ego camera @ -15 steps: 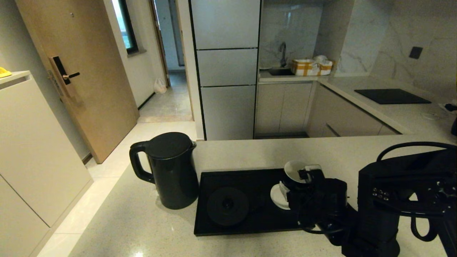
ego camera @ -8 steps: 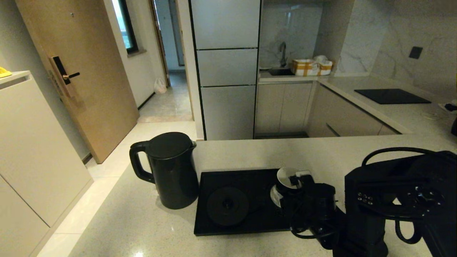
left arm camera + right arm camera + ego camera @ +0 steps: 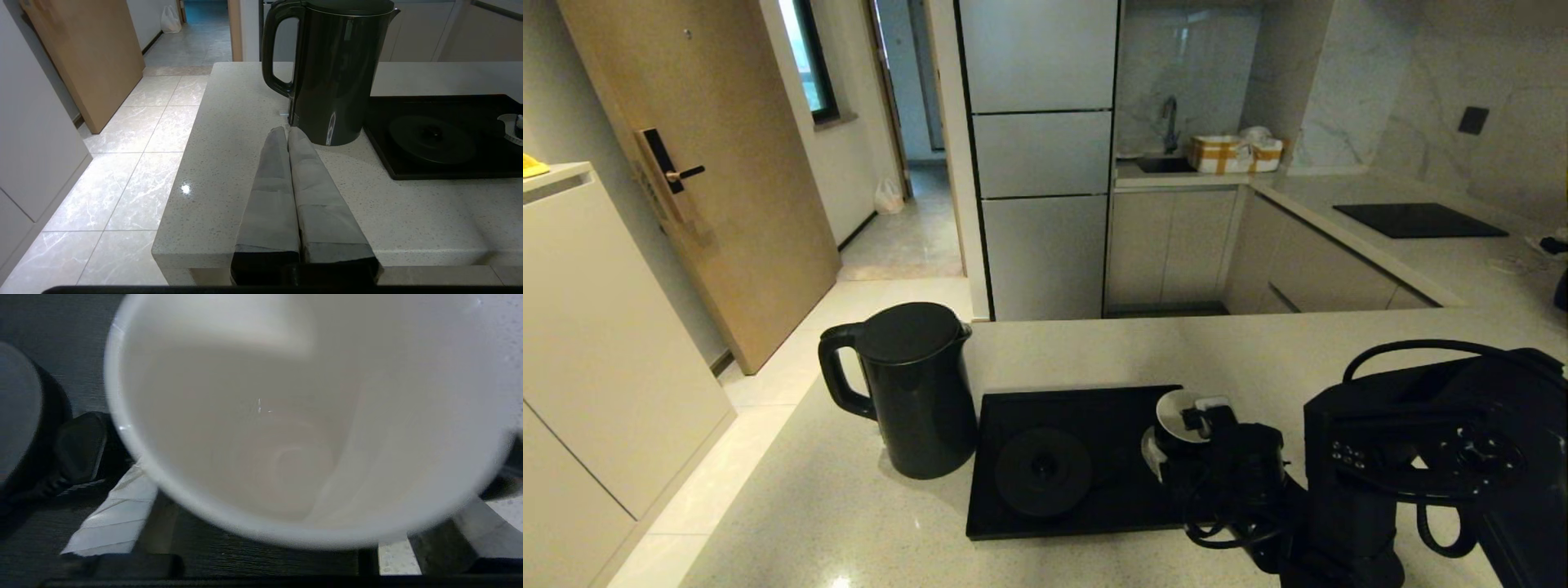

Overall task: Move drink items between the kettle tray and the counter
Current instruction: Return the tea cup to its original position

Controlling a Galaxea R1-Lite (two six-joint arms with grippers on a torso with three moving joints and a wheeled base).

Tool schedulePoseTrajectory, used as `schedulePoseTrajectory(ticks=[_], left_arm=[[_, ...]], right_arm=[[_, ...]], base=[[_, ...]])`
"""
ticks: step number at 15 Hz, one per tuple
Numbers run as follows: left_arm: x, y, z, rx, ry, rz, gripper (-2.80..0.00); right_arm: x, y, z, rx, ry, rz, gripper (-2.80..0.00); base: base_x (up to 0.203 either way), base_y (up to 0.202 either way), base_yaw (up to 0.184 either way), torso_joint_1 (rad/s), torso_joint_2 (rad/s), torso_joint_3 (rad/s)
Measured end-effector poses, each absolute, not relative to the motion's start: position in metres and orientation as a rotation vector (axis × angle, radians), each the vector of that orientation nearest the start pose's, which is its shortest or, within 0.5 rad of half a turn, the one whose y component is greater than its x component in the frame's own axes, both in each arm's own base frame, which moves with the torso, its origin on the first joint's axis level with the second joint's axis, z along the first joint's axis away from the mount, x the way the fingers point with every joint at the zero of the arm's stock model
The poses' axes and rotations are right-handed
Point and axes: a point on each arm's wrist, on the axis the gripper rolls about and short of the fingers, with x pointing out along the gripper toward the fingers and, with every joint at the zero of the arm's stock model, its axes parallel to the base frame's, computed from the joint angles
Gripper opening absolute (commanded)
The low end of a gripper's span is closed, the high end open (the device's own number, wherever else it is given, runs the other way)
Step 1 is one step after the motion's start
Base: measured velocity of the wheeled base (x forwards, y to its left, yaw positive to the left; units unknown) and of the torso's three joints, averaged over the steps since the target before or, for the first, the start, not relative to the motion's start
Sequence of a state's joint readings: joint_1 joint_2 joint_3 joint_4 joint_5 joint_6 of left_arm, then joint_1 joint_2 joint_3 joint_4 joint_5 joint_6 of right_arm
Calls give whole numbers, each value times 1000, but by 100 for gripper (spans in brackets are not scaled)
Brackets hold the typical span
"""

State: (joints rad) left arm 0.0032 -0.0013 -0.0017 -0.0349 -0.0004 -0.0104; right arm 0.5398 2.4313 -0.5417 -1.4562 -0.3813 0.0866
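The tall black kettle (image 3: 907, 388) stands upright on the beige counter (image 3: 1094, 347), just left of the black tray (image 3: 1094, 412). My right gripper (image 3: 1207, 415) is shut on the small black cup (image 3: 1178, 412), which is tilted with its white inside showing, over the tray's right end. That white inside (image 3: 286, 416) fills the right wrist view. Whether the cup touches the saucer below is hidden. My left gripper (image 3: 288, 132) is shut and empty near the counter's front left corner, pointing at the kettle (image 3: 335, 73).
A round black kettle base (image 3: 1043, 472) lies in the tray's middle and a white saucer (image 3: 1150, 453) peeks out under the cup. The counter's left edge (image 3: 192, 163) drops to the tiled floor. A black cooktop (image 3: 1419, 219) sits far back right.
My right gripper has carried the cup leftwards and a little lower, further over the tray's right end. The kettle and the left gripper have not moved.
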Motion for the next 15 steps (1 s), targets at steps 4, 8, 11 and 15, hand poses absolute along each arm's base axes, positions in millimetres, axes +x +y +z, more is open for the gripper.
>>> schedulePoseTrajectory(ticks=[4, 8, 11, 15], left_arm=[[-23, 0, 79, -10, -38, 3, -280], [-23, 0, 79, -10, -37, 2, -280], [-23, 0, 79, -10, -38, 2, -280], [-23, 0, 79, -10, -37, 2, -280]], right_arm=[[291, 165, -35, -102, 392, 139, 0], [282, 159, -33, -100, 410, 149, 0], [273, 154, -32, -104, 433, 175, 0], [260, 148, -31, -106, 475, 212, 0]], base=[[0, 0, 0, 0, 0, 0], [0, 0, 0, 0, 0, 0], [0, 0, 0, 0, 0, 0], [0, 0, 0, 0, 0, 0]])
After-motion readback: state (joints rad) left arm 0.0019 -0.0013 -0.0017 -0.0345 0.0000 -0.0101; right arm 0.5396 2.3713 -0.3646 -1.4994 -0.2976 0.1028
